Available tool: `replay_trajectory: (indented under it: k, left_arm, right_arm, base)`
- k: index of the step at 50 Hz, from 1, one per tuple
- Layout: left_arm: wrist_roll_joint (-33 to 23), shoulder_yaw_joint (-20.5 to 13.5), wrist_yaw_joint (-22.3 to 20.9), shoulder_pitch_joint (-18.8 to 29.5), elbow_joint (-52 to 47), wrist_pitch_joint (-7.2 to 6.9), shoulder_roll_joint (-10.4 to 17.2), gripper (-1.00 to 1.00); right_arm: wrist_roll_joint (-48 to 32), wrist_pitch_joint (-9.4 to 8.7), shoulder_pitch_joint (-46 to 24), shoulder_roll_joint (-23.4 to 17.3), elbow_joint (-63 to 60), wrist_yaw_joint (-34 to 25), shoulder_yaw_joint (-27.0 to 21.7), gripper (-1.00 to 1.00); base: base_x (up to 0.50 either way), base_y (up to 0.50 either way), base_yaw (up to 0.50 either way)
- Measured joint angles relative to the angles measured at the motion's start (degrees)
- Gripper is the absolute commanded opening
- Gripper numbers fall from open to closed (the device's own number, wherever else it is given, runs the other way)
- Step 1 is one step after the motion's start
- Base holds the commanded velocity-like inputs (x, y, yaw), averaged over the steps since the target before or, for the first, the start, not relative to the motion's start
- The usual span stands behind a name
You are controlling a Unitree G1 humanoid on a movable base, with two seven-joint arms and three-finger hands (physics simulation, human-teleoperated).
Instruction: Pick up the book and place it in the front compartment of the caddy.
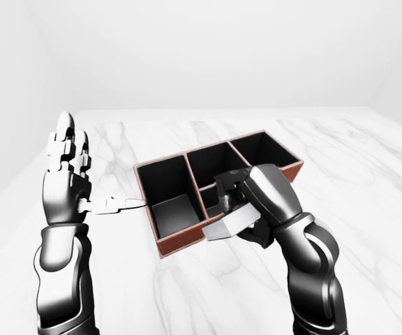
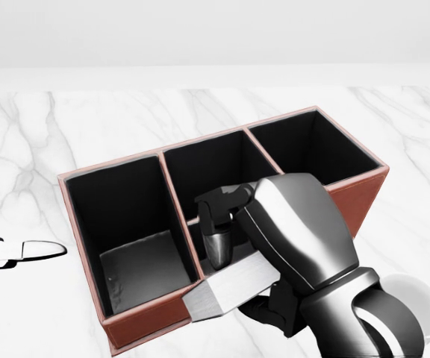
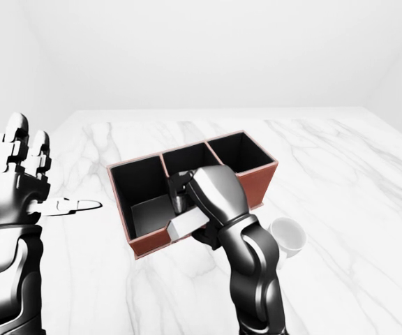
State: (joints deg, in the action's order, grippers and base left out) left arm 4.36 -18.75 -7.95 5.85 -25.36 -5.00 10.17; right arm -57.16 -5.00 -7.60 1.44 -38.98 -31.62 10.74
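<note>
The caddy is red-brown outside and black inside, with three sections side by side; its middle section is split by a low divider. My right hand is shut on the grey book, which it holds tilted over the caddy's lower rim, where the left and middle sections meet. The hand hides most of the lower middle compartment. My left hand is raised to the left of the caddy, open, with its fingers upright and its thumb pointing at the caddy's left wall, short of touching it.
A white mug stands on the marble tabletop just right of my right forearm, below the caddy's right end. The table's far edge meets a plain white wall.
</note>
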Motion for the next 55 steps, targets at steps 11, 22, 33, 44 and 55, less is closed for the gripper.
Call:
replay_trajectory:
  k: [11,22,33,44,55]
  left_arm:
    - [0.1,-0.6,0.0,0.2,0.2,0.00,0.5,1.00]
    - [0.2,-1.1,0.0,0.4,0.2,0.00,0.8,1.00]
    - [0.2,-1.3,0.0,0.5,0.1,0.00,1.0,1.00]
    - [0.1,-1.3,-0.1,0.6,0.4,0.00,1.1,1.00]
    - [0.1,-1.5,-0.1,0.6,0.3,0.00,1.2,1.00]
  right_arm:
    - [-0.4,0.00,-4.8,0.4,3.5,0.1,-1.2,-1.00]
    - [-0.4,0.00,-8.0,0.2,7.3,1.3,-2.2,-1.00]
    - [-0.3,0.00,-11.7,-0.1,12.0,3.1,-3.1,-1.00]
    - [-0.3,0.00,-15.8,-0.3,17.1,5.0,-3.9,-1.00]
    - [-0.6,0.00,-19.1,-0.5,20.5,6.2,-4.4,-1.00]
  base:
    - [0.00,0.00,0.00]
    - [0.00,0.00,0.00]
    - [0.00,0.00,0.00]
    - [0.00,0.00,0.00]
    - [0.00,0.00,0.00]
